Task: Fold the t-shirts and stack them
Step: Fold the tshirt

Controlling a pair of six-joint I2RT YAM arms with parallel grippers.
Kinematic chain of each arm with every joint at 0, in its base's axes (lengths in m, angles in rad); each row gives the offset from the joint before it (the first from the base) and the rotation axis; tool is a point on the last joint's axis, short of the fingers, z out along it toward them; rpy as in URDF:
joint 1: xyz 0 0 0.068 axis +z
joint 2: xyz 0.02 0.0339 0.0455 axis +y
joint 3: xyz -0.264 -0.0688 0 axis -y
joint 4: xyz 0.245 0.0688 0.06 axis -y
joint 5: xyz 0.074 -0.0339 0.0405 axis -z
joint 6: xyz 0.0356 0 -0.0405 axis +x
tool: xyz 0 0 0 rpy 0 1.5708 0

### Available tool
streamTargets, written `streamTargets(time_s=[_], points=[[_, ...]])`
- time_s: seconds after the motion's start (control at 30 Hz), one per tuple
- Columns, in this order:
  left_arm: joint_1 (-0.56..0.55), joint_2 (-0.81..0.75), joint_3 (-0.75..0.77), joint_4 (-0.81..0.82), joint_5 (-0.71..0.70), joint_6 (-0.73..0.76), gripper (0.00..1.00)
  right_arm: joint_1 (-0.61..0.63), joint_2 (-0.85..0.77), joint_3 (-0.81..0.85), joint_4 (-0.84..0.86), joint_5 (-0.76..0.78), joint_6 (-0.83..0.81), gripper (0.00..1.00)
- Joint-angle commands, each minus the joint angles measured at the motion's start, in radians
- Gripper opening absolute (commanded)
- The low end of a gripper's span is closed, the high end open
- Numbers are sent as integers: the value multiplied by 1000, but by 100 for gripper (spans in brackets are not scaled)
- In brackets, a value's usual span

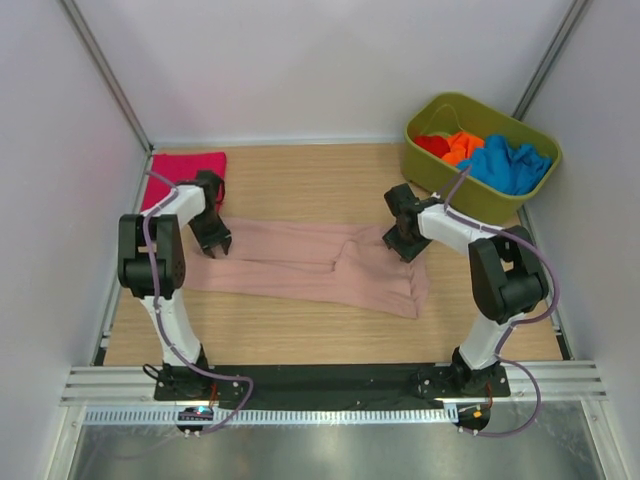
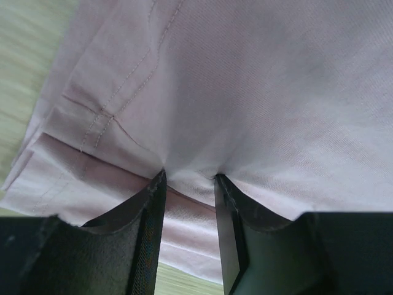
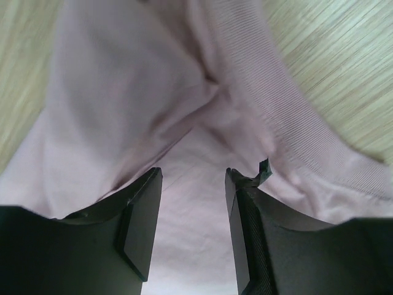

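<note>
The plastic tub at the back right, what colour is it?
Olive green. The tub shows best in the top external view.

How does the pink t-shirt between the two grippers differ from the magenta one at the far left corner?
The pink t-shirt is pale and lies long across the table's middle, loosely folded; the magenta t-shirt is vivid and folded into a compact block. Both grippers are on the pink one; nothing touches the magenta one. Both lie on the table.

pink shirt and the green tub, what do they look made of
Pink shirt: looks like soft woven or fine-knit cloth, matte, with visible weave, stitched hems and a ribbed collar band. Green tub: probably moulded plastic, with smooth, rigid walls and a faint sheen.
</note>
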Motion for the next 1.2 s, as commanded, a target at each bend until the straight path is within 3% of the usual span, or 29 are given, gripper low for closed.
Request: streamTargets(time_s=[0.0,0.33,0.57,0.83,0.97,1.03,1.17], points=[[20,-28,-58,-79,-185,-57,39,21,-17,-65,127,84,-55,52],[111,-247,-161,-148,-428,-179,41,70,75,-48,257,39,-358,52],[146,-437,-182,-171,-457,-219,42,75,272,254,233,-62,-640,53],[112,-641,-219,-51,-224,-69,45,75,475,542,210,-154,-775,55],[105,-666,-303,31,40,-2,46,76,553,778,136,-244,-803,56],[102,-634,-307,36,112,35,47,76,549,851,104,-245,-792,56],[86,-603,-332,10,115,46,47,78,458,853,-8,-177,-697,56]])
